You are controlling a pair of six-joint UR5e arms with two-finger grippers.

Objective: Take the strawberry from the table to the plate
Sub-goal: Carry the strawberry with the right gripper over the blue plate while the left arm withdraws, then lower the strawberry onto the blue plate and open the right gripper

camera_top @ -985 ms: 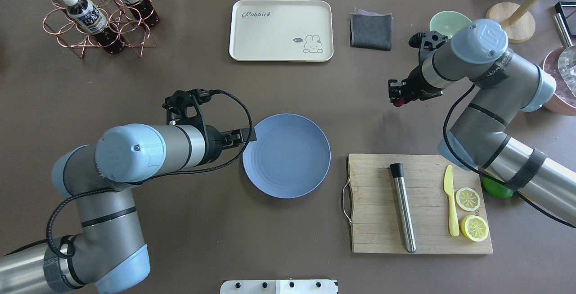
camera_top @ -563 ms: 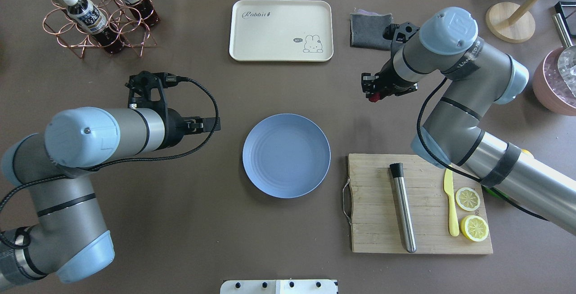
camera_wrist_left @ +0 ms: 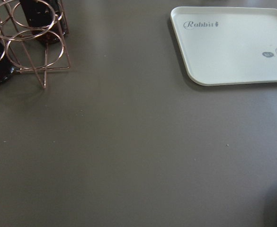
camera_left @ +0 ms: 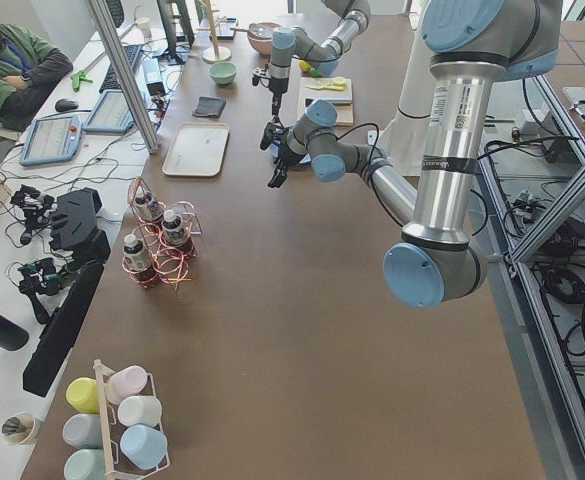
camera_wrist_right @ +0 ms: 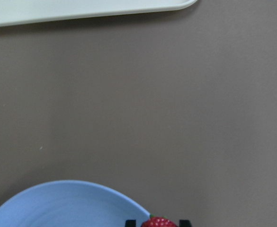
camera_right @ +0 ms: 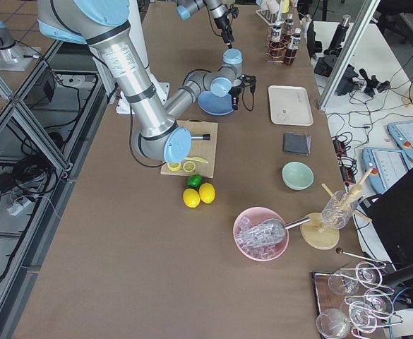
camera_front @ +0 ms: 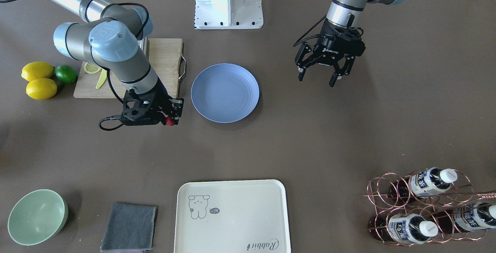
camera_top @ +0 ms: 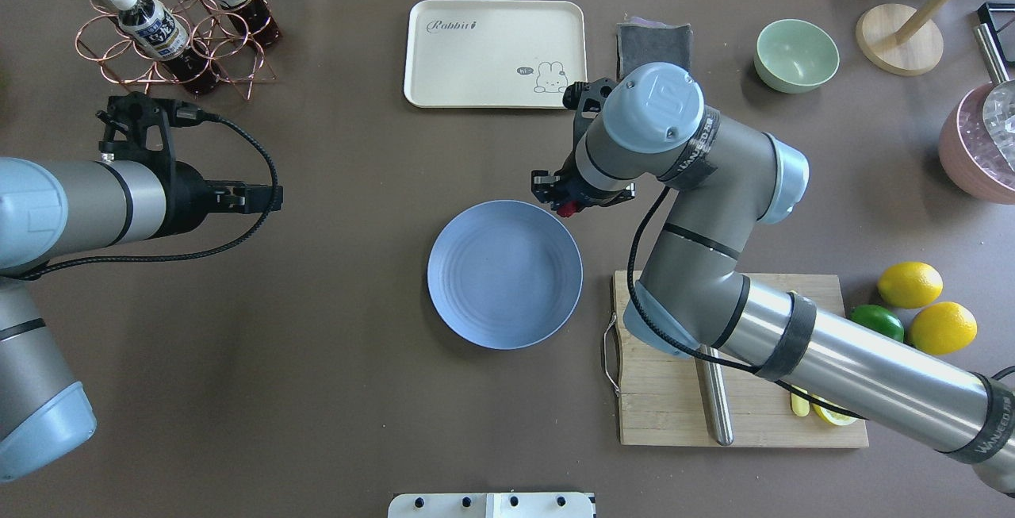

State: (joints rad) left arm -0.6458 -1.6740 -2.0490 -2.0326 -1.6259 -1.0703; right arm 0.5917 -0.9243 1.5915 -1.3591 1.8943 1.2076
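Strawberry (camera_front: 169, 121) in right tool (camera_top: 564, 205), beside plate (camera_top: 476, 296).

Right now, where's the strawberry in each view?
Front-facing: strawberry held in the right gripper, left of the plate.
Overhead: just off the plate's upper-right rim.
Right wrist: bottom edge, centre, beside the plate's rim.
Left wrist: not in view.
Exterior left, exterior right: too small to tell.
Shared landmark: the blue plate.

Bright, even indoor light, soft faint shadows on the table (camera_top: 317, 391), wrist views slightly blurred
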